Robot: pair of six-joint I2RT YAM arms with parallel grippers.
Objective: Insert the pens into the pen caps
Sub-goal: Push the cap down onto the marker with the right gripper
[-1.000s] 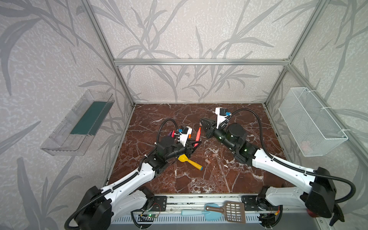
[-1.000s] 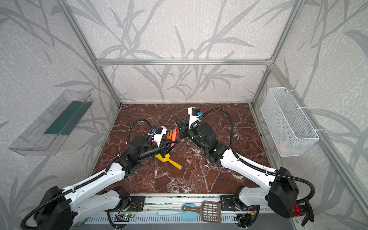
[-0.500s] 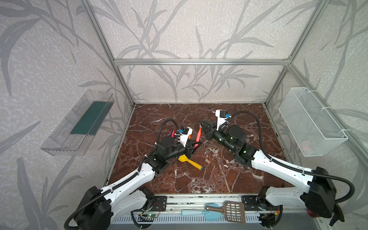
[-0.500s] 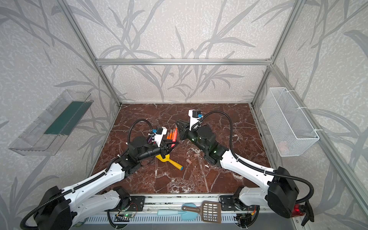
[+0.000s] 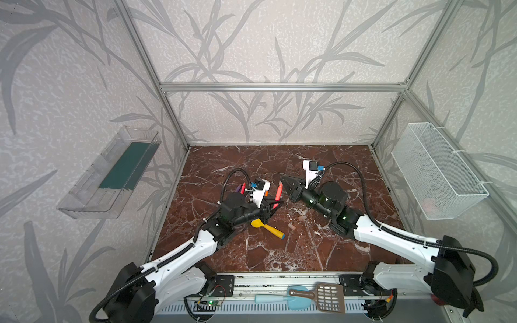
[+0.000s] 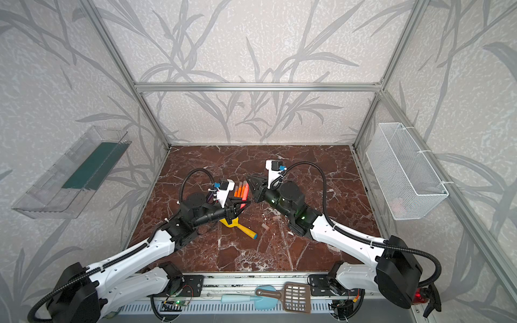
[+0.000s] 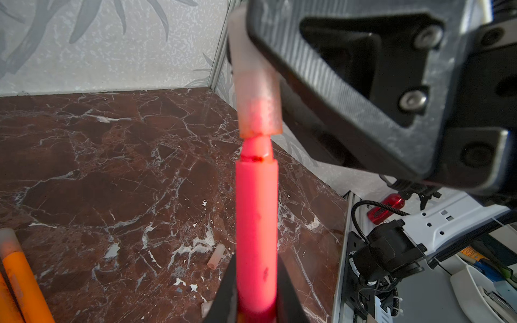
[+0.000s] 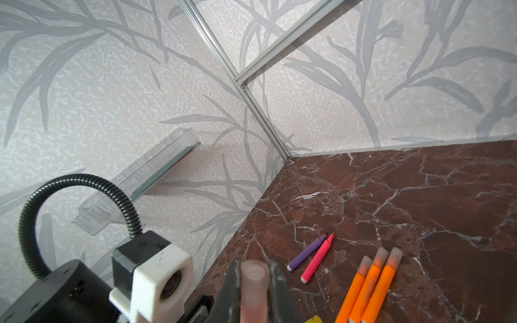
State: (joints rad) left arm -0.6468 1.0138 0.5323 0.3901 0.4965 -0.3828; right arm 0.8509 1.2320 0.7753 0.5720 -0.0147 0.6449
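My left gripper (image 7: 256,268) is shut on a pinkish-red pen (image 7: 256,223), which points up at my right gripper (image 8: 254,265). The right gripper is shut on a translucent pen cap (image 7: 258,112). The pen's tip sits just inside the cap's mouth, with its neck still showing. In both top views the two grippers (image 5: 272,208) (image 5: 284,181) meet mid-table. Three orange pens (image 8: 372,285) with caps on lie side by side. A purple pen (image 8: 307,252) and a pink pen (image 8: 317,258) lie uncapped beside them. Two loose caps (image 5: 291,227) (image 5: 301,217) lie on the marble.
A yellow toy shovel (image 5: 267,227) with an orange handle lies just in front of the left gripper. A clear shelf (image 5: 112,176) hangs on the left wall and a wire basket (image 5: 436,170) on the right wall. Spatulas (image 5: 313,296) rest on the front rail.
The right gripper with the cap has come down a little onto the pen's tip. The left arm and its pen have hardly moved.
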